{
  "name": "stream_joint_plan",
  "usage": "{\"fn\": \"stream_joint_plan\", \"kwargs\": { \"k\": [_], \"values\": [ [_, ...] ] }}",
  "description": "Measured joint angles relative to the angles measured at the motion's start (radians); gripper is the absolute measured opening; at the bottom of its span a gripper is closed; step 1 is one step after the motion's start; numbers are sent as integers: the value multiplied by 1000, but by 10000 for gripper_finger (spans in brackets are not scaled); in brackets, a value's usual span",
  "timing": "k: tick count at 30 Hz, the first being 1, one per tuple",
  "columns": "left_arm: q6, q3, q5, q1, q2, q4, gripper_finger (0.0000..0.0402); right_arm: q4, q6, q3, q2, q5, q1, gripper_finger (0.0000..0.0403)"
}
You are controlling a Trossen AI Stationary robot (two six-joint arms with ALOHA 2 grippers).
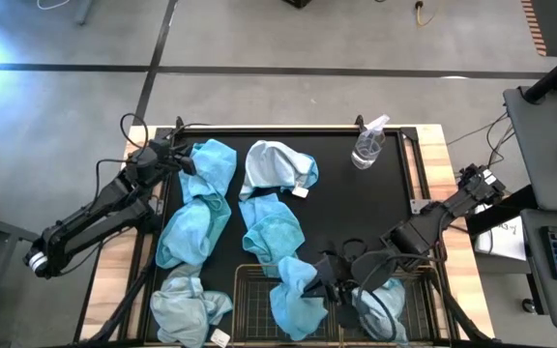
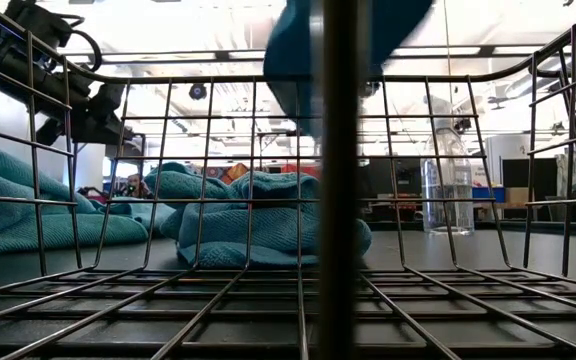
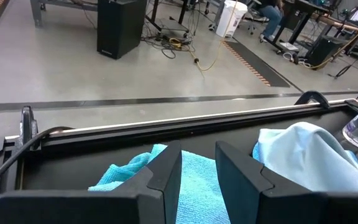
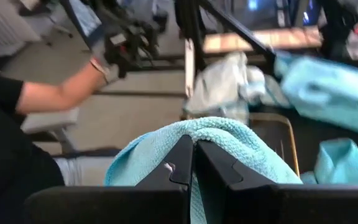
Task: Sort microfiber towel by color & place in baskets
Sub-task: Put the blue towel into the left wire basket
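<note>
Several microfiber towels lie on the black mat: turquoise ones (image 1: 211, 164), (image 1: 193, 227), (image 1: 271, 227), a pale one (image 1: 277, 166) at the far middle and a pale one (image 1: 187, 309) near left. My right gripper (image 1: 329, 282) is shut on another turquoise towel (image 1: 293, 295) over the near-middle wire basket (image 1: 249, 290). A second basket (image 1: 424, 290) at near right holds a pale towel (image 1: 383, 304). My left gripper (image 1: 177, 157) stands open at the far left, just beside the far-left turquoise towel (image 3: 197, 180). My right gripper pinches a bunched fold of the turquoise towel (image 4: 219, 134) between its two fingers; the cloth humps over the fingertips. The fingers come from the table's right, slanting a little down. The towel hangs slack below them (image 2: 348, 50), above the basket's floor.
A clear spray bottle (image 1: 367, 145) stands at the far right of the mat. A raised rim (image 3: 166, 124) runs along the mat's far edge. A person's arm (image 4: 55, 93) shows beyond the table in the right wrist view. Bare mat lies between the bottle and the right basket.
</note>
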Motion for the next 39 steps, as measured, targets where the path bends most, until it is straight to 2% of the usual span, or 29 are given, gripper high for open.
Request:
{"fn": "stream_joint_plan", "kwargs": {
  "k": [7,19,24,33,37,39],
  "values": [
    [-2,0,22,0,0,-7,84,38,-79,37,0,-64,2,9],
    [3,0,21,0,0,-13,84,-34,-17,34,12,-32,2,14],
    [6,0,21,0,0,-13,84,-87,25,34,22,-19,1,45],
    [9,0,20,0,0,-15,84,-80,26,34,41,-14,-3,128],
    [9,0,24,0,0,-15,84,-85,26,34,41,-3,-3,147],
    [11,0,24,0,0,-15,84,-93,26,34,40,-37,-3,150]
  ]
}}
